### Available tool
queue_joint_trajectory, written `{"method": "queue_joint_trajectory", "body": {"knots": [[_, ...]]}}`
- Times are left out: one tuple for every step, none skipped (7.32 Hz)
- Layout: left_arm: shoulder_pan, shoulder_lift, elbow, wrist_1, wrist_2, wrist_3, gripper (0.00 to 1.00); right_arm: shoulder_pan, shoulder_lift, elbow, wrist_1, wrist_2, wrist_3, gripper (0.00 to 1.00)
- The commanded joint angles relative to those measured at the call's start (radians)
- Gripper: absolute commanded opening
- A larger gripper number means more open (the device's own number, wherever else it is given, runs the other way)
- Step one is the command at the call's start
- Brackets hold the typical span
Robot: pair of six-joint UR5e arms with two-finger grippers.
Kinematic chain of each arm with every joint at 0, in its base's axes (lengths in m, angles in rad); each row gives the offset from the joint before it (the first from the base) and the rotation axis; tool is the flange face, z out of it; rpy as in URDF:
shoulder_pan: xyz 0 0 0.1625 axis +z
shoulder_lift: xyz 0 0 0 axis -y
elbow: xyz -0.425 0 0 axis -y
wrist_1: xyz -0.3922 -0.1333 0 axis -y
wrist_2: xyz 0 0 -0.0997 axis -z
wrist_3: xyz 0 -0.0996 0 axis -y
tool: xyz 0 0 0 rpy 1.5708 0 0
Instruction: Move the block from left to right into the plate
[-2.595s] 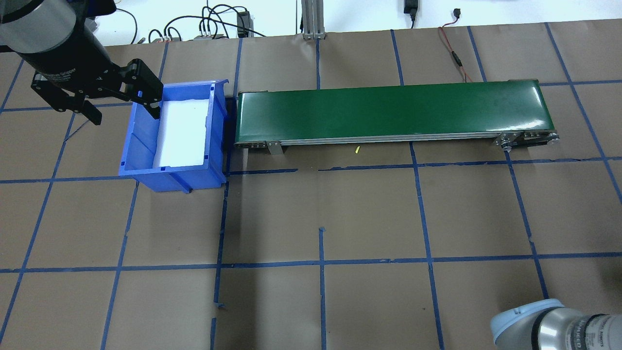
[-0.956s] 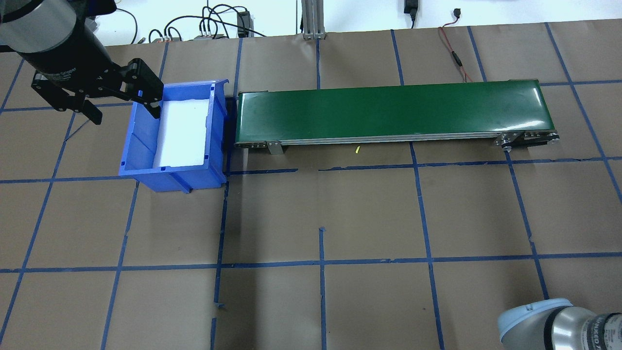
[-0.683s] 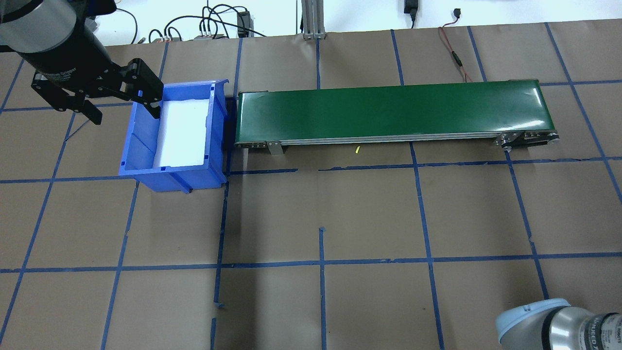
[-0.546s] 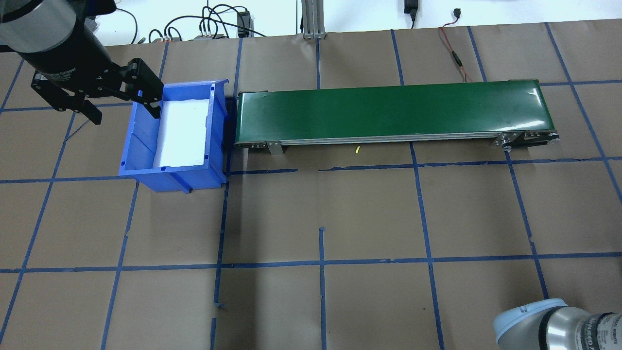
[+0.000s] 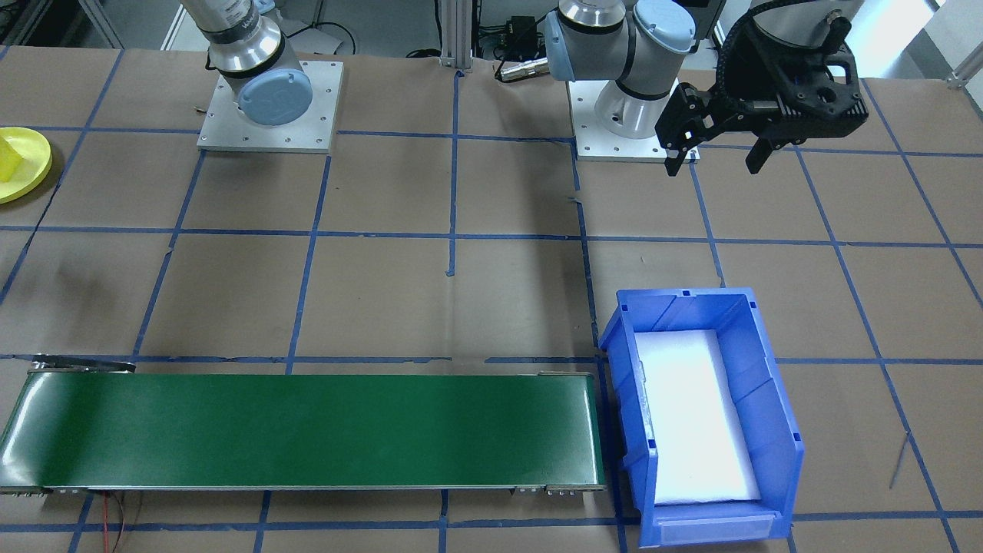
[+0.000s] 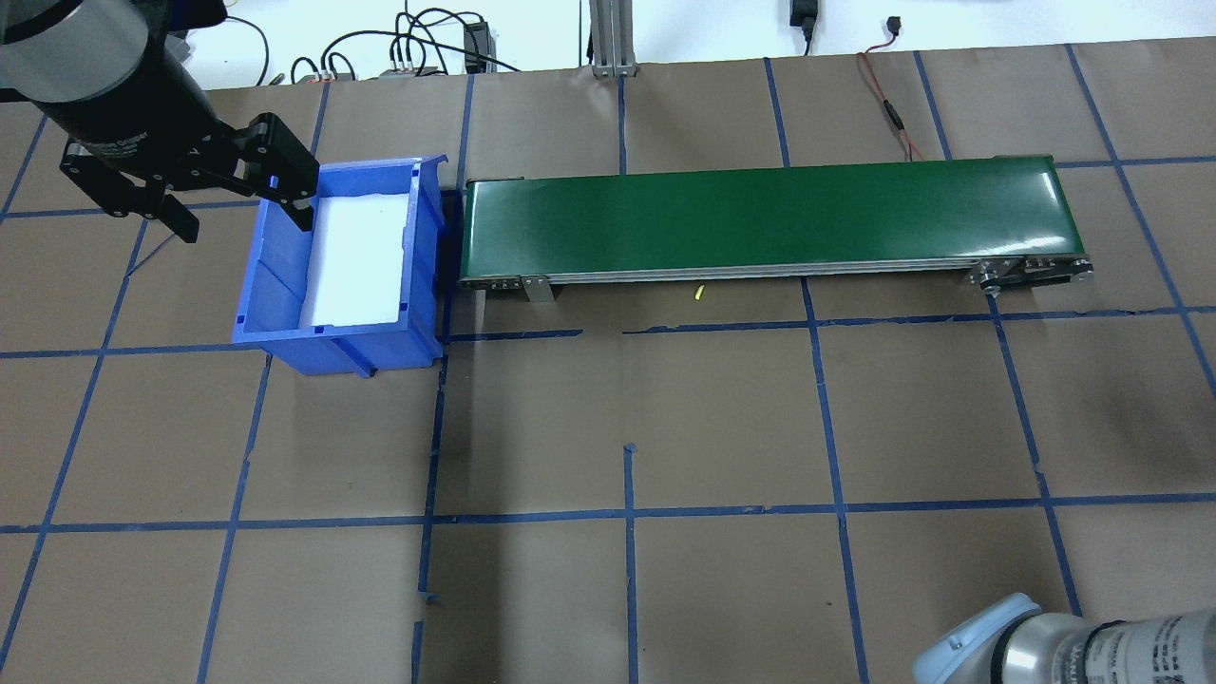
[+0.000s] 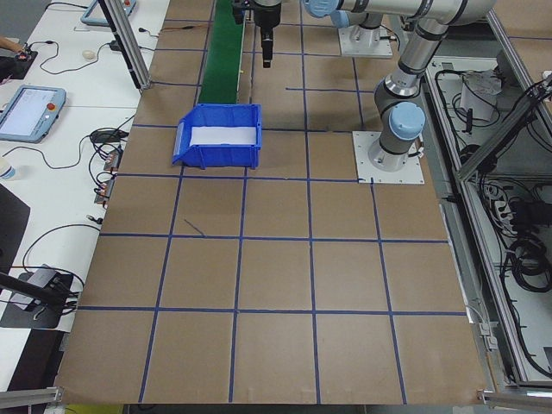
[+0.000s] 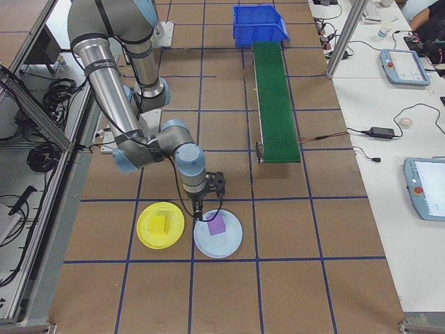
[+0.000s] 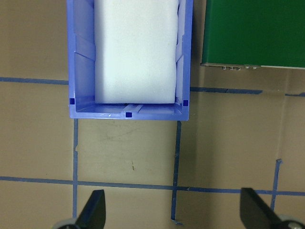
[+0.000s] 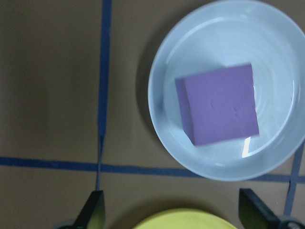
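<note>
A purple block (image 10: 219,102) lies in a pale blue plate (image 10: 167,62); in the exterior right view the same purple block (image 8: 217,225) shows. Beside it stands the yellow plate (image 8: 144,236) with a yellow block (image 8: 160,224) in it. The yellow plate's rim (image 10: 183,220) shows at the bottom of the right wrist view. My right gripper (image 10: 174,214) hangs open and empty above the gap between the two plates. Near the blue bin, my left gripper (image 6: 245,228) is open and holds nothing.
A blue bin (image 6: 275,256) with a white foam liner sits at the left end of a green conveyor belt (image 6: 760,214). The yellow plate (image 5: 31,173) lies well in from the table's edge on the robot's right. Cables run along the far side.
The right arm's elbow at the bottom of the overhead view has shifted to the left. The left arm and the bin have not moved.
</note>
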Motion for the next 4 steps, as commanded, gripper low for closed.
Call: {"method": "queue_joint_trajectory", "body": {"knots": [[0.0, 0.0, 0.002, 0.0, -0.002, 0.0, 1.0, 0.319, -0.037, -0.017, 0.062, -0.019, 0.298, 1.0], [-0.002, 0.0, 0.002, 0.0, -0.002, 0.0, 1.0, 0.453, -0.035, -0.017, 0.071, -0.017, 0.442, 1.0], [-0.002, 0.0, 0.002, 0.0, -0.002, 0.0, 1.0, 0.565, -0.035, -0.021, 0.068, -0.019, 0.576, 1.0], [0.0, 0.0, 0.002, 0.0, -0.002, 0.0, 1.0, 0.642, -0.037, -0.026, 0.071, -0.022, 0.671, 1.0]]}}
